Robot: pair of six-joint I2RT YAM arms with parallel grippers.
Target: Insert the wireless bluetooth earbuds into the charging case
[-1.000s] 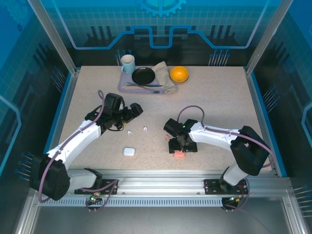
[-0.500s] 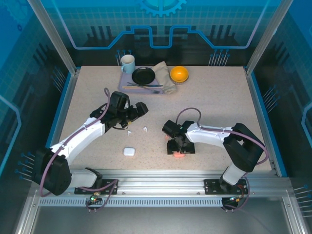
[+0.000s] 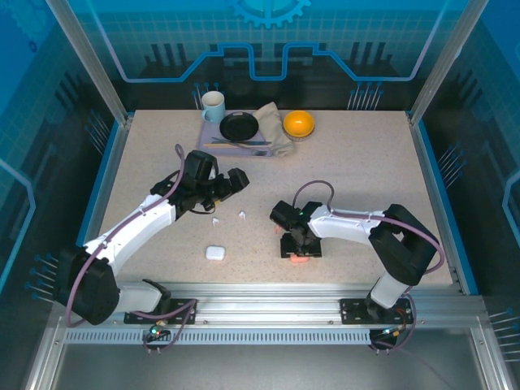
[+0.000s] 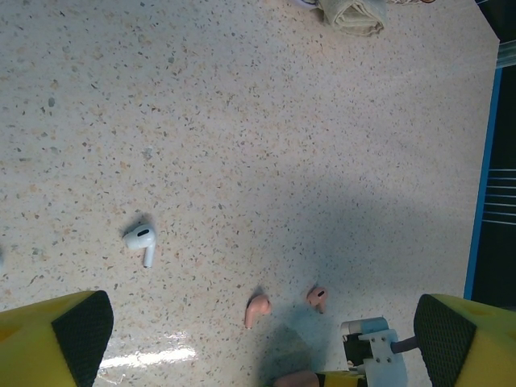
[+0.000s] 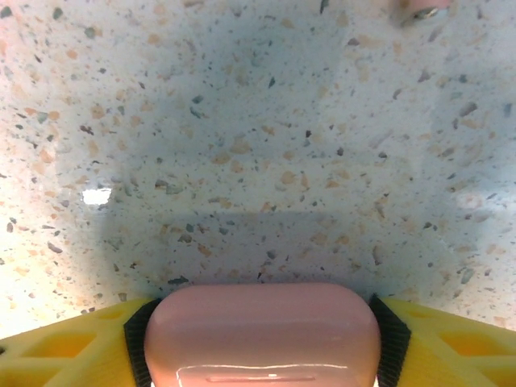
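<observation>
Apparently the right jaws clamped the salmon-pink rounded charging case (image 5: 262,334); a slip could scatter 2 salmon-pink earbuds (image 4: 256,310) beside it. Left jaws gaped empty.

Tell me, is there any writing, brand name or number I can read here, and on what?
No words or numbers can be read anywhere.
The pink case: plain surface, no print.
The white case and mug: too small to tell.
The back wall: a gear symbol, no lettering.

No legible text, no labels (anywhere)
</observation>
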